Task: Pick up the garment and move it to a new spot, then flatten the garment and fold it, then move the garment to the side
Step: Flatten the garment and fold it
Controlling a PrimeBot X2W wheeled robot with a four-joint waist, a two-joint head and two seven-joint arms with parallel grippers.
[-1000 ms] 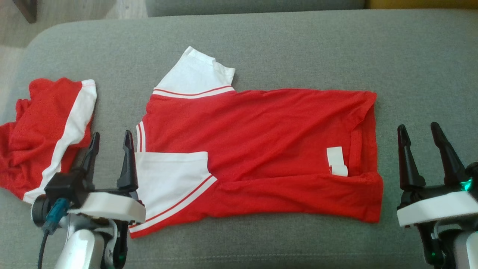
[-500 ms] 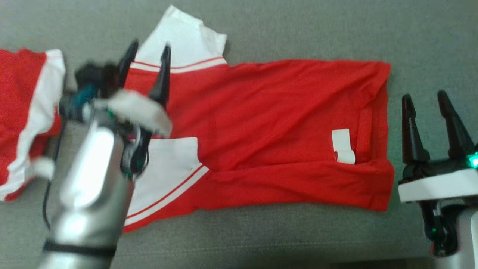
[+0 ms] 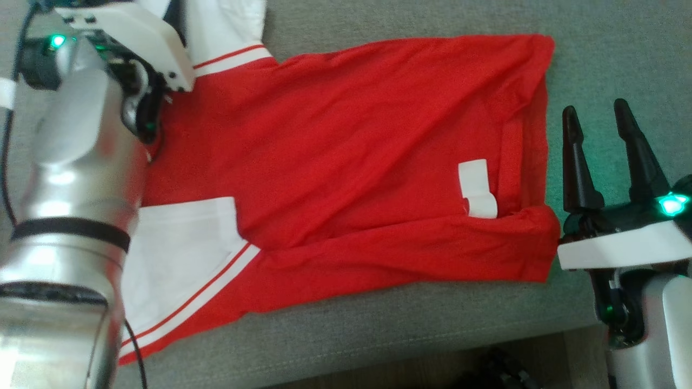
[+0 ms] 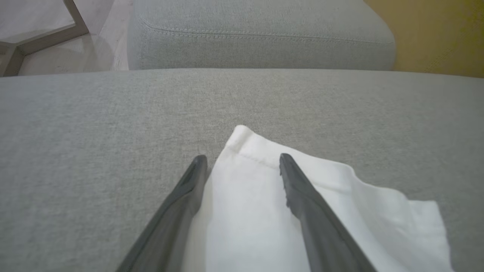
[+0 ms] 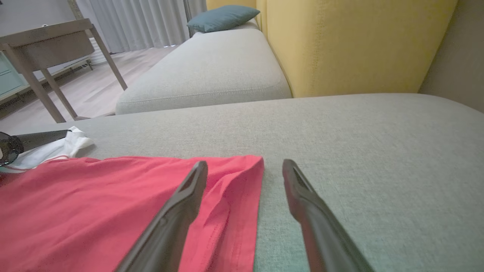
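A red fine-knit shirt (image 3: 346,162) with white sleeves (image 3: 178,248) and an unreadable white tag (image 3: 476,189) is spread mid-frame on a grey woven cushion (image 3: 411,21); left tool (image 4: 244,162), over a sleeve, and right tool (image 3: 594,111) are released.

Grey sofa cushions (image 5: 340,132) adjoin a yellow backrest (image 5: 351,41), with teal pillow (image 5: 223,17), curtains (image 5: 132,22) and wooden table (image 5: 45,37) beyond.

No legible text, brand, number or sign anywhere. Only candidate: white tag (image 3: 477,189) on the garment (image 3: 346,140), at about 3 o'clock of the cloth in the head view. Looks blank, or print too small to read.
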